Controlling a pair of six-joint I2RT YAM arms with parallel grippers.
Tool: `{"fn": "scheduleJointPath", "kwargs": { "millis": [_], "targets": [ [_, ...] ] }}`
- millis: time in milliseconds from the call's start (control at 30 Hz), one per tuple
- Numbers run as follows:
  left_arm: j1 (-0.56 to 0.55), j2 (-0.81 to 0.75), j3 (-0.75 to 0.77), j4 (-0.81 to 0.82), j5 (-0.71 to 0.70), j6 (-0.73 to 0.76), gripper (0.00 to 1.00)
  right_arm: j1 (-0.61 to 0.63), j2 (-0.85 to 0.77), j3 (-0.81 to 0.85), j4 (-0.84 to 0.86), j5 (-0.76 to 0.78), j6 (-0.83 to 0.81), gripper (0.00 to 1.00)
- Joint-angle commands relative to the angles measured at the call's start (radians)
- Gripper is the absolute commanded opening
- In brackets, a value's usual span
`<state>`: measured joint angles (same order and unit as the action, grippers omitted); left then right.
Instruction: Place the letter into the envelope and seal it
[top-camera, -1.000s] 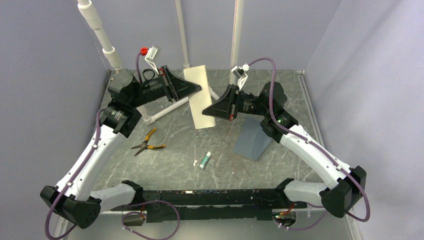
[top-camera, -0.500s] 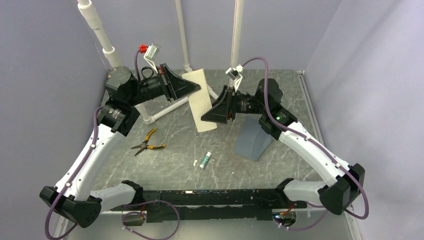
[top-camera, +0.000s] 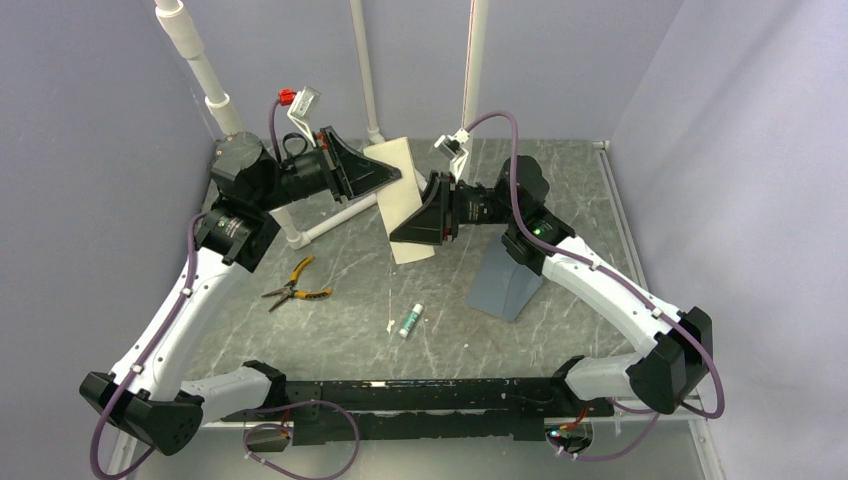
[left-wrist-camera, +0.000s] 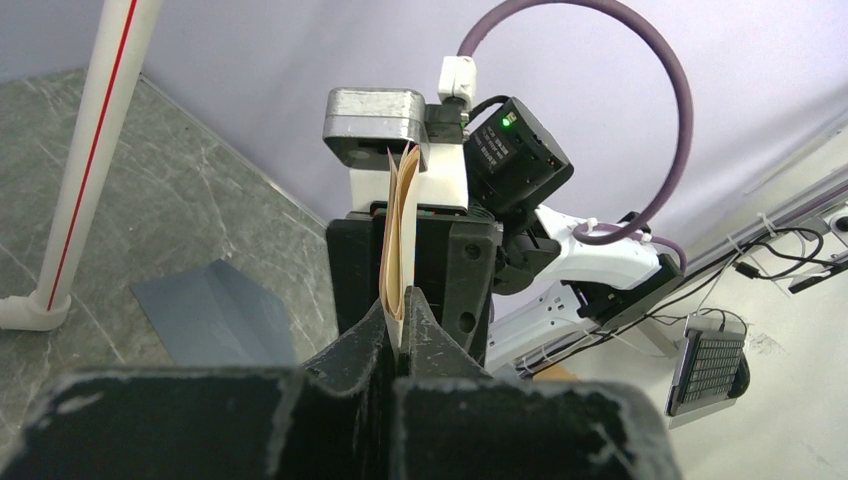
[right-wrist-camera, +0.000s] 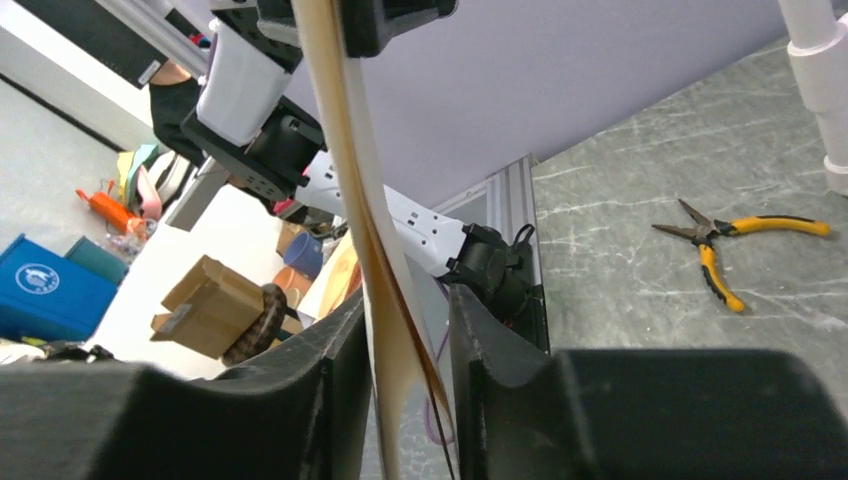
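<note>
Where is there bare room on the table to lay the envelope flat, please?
Bare patches: between the pliers and the glue stick, and between the glue stick and the letter. The back centre is crowded: the envelope is held there by the white pipe.

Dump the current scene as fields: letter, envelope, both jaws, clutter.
letter: on the table beneath the right arm, bent into a tent shape, no jaws on it, not in the envelope
envelope: held up between the two arms, cream side toward the top camera
left jaws: shut on the envelope's far end
right jaws: open, straddling the envelope's lower part, a gap on each side
clutter: pliers and a small white and green tube, both on the table
</note>
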<state>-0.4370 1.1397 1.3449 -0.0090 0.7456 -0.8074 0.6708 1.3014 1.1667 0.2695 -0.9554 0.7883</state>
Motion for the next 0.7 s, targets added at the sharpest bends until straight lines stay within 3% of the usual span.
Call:
{"fn": "scheduleJointPath", "kwargs": {
  "millis": [0, 100, 167, 267, 333, 500, 667],
  "targets": [
    [0.003, 0.007, 0.038, -0.033, -0.019, 0.018, 0.02, 0.01, -0.033, -0.018, 0.012, -0.025, -0.022, 0.22],
    [0.004, 0.012, 0.058, -0.053, -0.022, 0.035, 0.03, 0.011, -0.047, -0.04, -0.034, -0.042, -0.052, 0.12],
    [0.006, 0.014, 0.063, -0.048, -0.018, 0.036, 0.02, 0.013, -0.057, -0.05, -0.055, -0.055, -0.066, 0.12],
    [0.006, 0.015, 0.065, -0.041, -0.014, 0.036, 0.03, 0.013, -0.069, -0.062, -0.084, -0.051, -0.082, 0.33],
    [0.006, 0.013, 0.061, -0.033, -0.016, 0.034, 0.02, 0.013, -0.076, -0.076, -0.071, -0.046, -0.07, 0.33],
    [0.006, 0.008, 0.057, -0.031, -0.021, 0.035, 0.02, 0.013, -0.079, -0.095, -0.038, -0.031, -0.047, 0.0],
    [0.007, -0.001, 0.065, -0.057, -0.038, 0.051, 0.03, 0.013, -0.088, -0.103, -0.043, -0.029, -0.061, 0.0]
  ]
}}
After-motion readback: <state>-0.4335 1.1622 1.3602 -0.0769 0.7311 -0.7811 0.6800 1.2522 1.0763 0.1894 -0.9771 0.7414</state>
